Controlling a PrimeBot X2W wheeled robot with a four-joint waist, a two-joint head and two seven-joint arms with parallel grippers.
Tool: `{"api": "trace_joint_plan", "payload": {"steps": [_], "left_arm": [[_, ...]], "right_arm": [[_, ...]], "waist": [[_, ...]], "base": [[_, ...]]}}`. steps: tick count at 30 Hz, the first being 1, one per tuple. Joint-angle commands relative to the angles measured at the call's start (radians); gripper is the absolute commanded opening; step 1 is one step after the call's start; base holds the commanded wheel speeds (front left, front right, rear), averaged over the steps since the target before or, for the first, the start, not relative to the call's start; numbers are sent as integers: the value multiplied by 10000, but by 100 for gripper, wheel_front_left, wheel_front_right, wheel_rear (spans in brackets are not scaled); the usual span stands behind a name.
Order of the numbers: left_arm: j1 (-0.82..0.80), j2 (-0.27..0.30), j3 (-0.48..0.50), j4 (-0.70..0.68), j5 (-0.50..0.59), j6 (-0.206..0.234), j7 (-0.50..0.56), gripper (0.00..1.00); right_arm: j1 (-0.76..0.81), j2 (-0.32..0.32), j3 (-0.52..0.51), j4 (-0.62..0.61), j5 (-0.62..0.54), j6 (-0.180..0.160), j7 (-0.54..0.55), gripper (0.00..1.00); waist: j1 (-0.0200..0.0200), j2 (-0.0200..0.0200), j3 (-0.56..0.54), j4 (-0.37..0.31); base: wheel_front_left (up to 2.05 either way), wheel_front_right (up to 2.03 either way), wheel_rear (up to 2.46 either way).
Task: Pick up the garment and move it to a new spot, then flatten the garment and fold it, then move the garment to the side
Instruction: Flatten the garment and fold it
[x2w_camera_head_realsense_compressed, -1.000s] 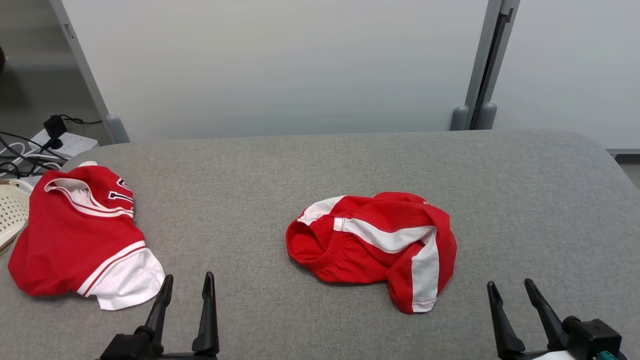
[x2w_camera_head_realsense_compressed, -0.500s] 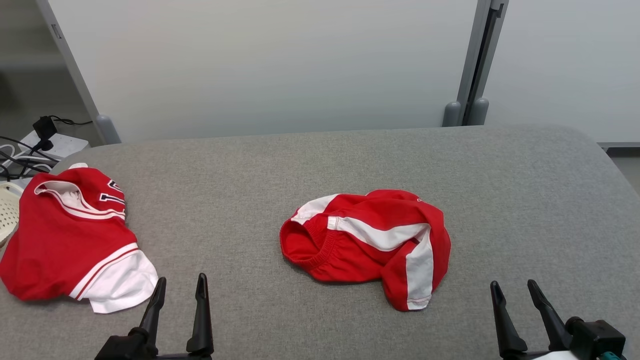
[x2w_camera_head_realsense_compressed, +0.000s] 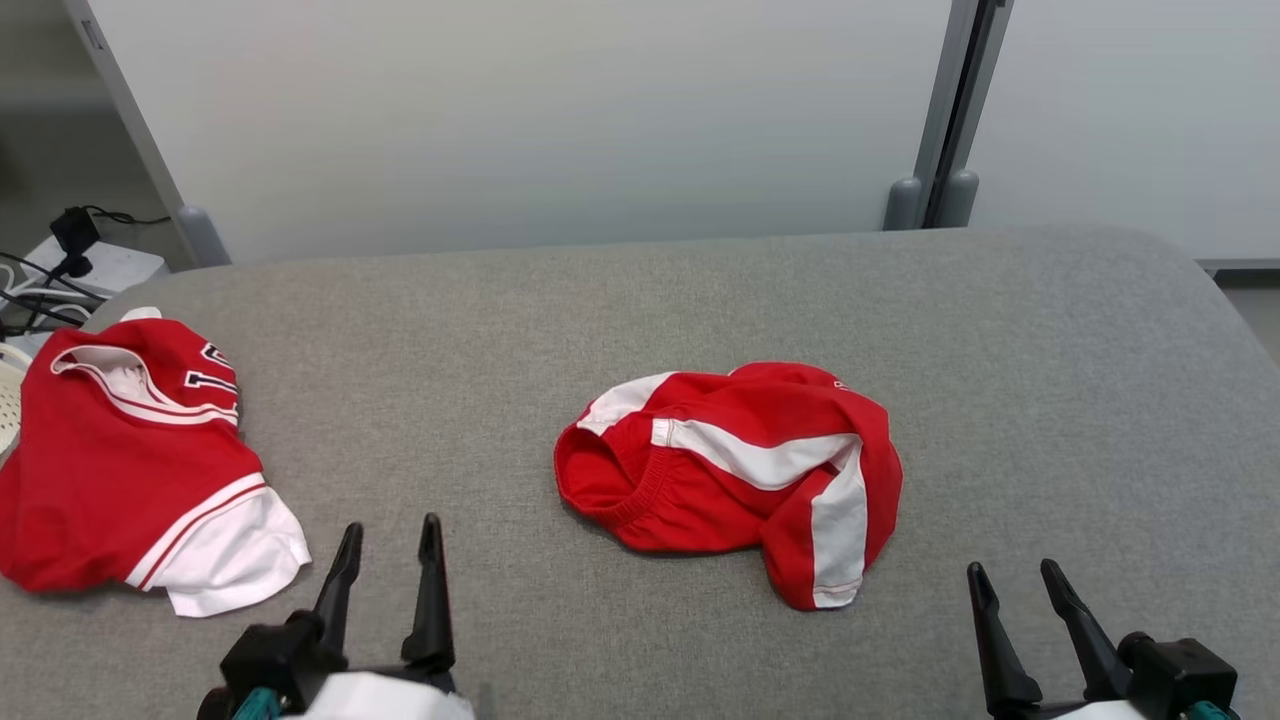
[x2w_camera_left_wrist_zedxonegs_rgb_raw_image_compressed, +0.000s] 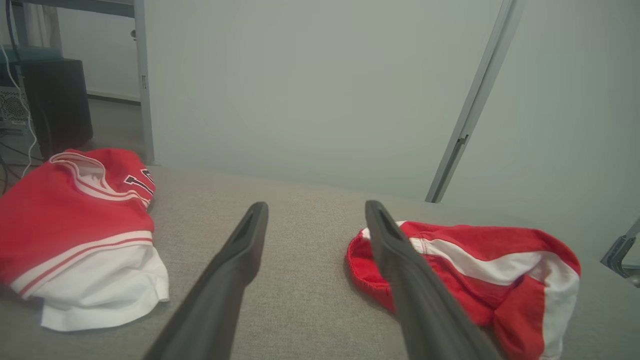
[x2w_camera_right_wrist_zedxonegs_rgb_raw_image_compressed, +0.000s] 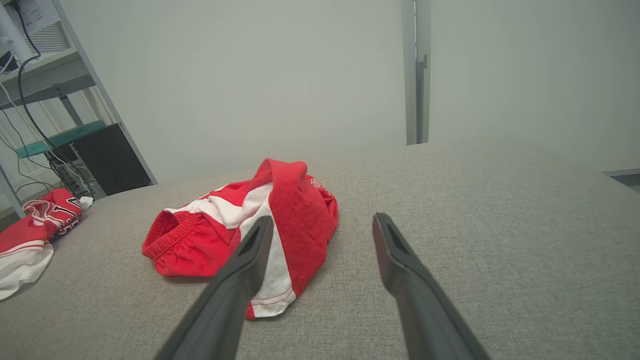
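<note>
Step in hand, as I am judging it: the first pick-up. The crumpled red shorts with white side stripes are lying heaped near the middle of the grey fabric-covered table, elastic waistband facing the left edge, 1 leg hem pointing at the near edge. Nothing is lifting them yet.

To do this well, I am recommending a pinch on the waistband rim or 1 raised fold, not the whole heap, so the cloth is hanging free and opening out when carried. 2 grips, 1 at each side of the waistband, would be making the later flattening easier. Fingertips should be going low enough to catch fabric without dragging on the table cover.

My left gripper is standing wide open and empty by the near edge, apart from the shorts. My right gripper is likewise spread wide, holding and touching nothing. A red jersey with white trim is lying at the left edge and should be left alone.
</note>
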Motion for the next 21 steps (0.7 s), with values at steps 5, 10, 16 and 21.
{"api": "trace_joint_plan", "payload": {"steps": [5,10,16,21], "left_arm": [[-1584,31,-405,436,-628,126,-48,100],[-2638,31,-1297,1431,-1162,45,-48,100],[-4451,31,-2558,3110,-2093,-113,0,100],[-6160,31,-3299,4533,-3038,-323,192,100]], "right_arm": [[-598,-183,379,-173,119,14,-134,100],[-740,-264,505,-193,144,14,-134,100],[-1115,-388,676,-286,183,14,-134,100],[-1600,-420,867,-328,213,14,-134,100]], "waist": [[0,-1,405,-162],[0,-1,770,-355],[0,-1,1587,-595],[0,-1,2223,-931]], "base": [[0,0,0],[0,0,0],[0,0,0],[0,0,0]]}}
